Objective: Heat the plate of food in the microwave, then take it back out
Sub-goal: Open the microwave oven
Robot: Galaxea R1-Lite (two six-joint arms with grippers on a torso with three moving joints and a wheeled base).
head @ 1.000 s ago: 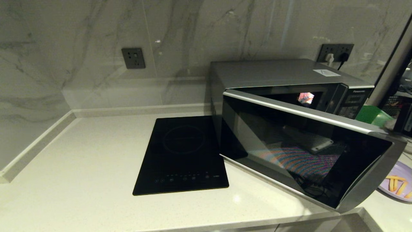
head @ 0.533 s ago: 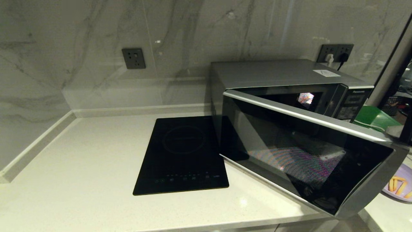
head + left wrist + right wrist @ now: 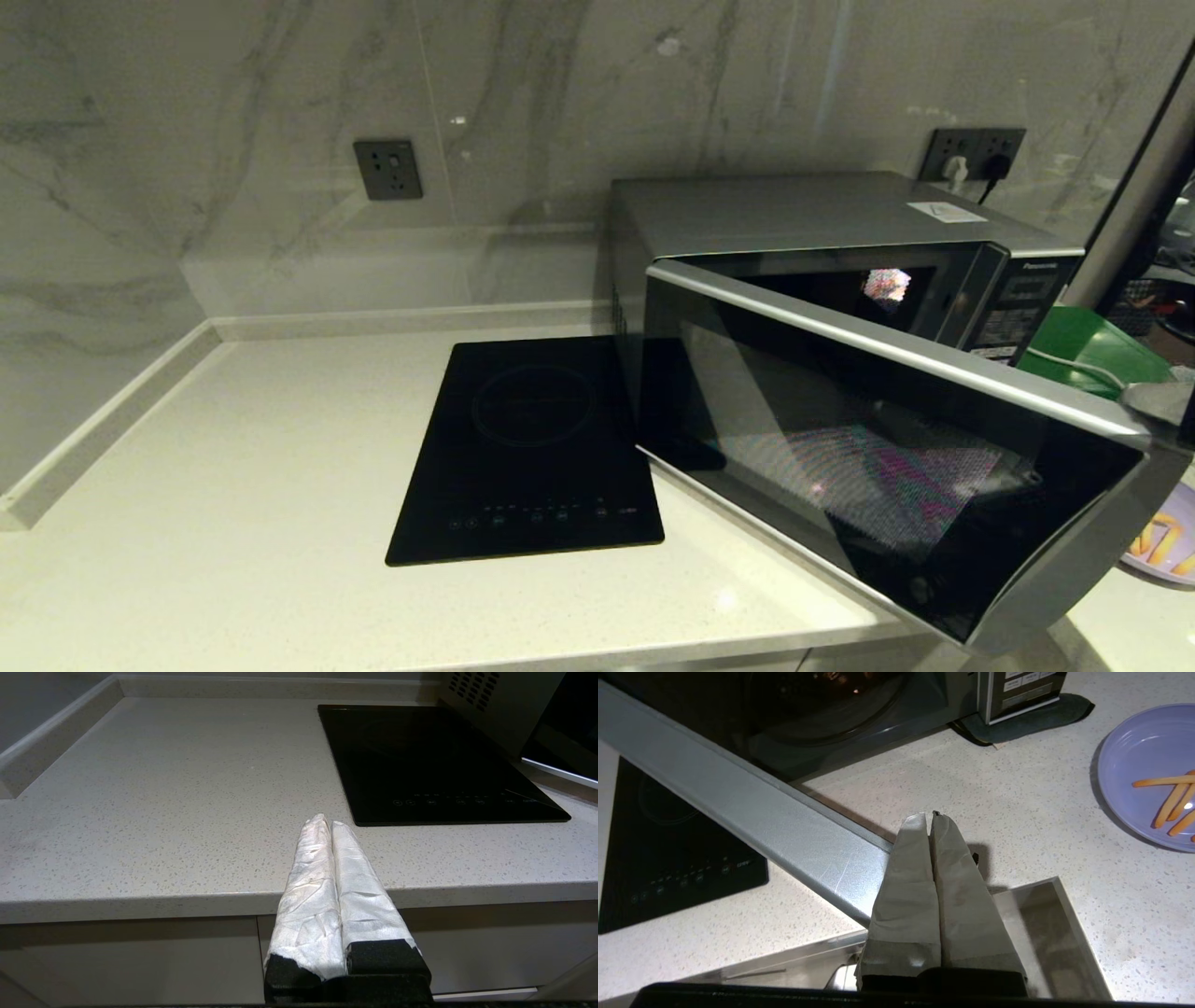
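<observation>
Nearest, the left gripper (image 3: 331,823) sits parked at the counter's (image 3: 233,448) front edge, fingers pressed together, holding nothing. The right gripper (image 3: 930,816), also pinched shut and empty, hangs just beside the free edge of the microwave (image 3: 803,219) door (image 3: 896,448), which stands partly open, probably to clear the way inside. The plate (image 3: 1143,772) of fries waits on the counter to the door's right, not yet loaded.

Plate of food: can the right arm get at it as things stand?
Probably yes. The plate of food sits on open counter beside the shut right gripper, clear of the microwave door; the jaws must open first.
</observation>
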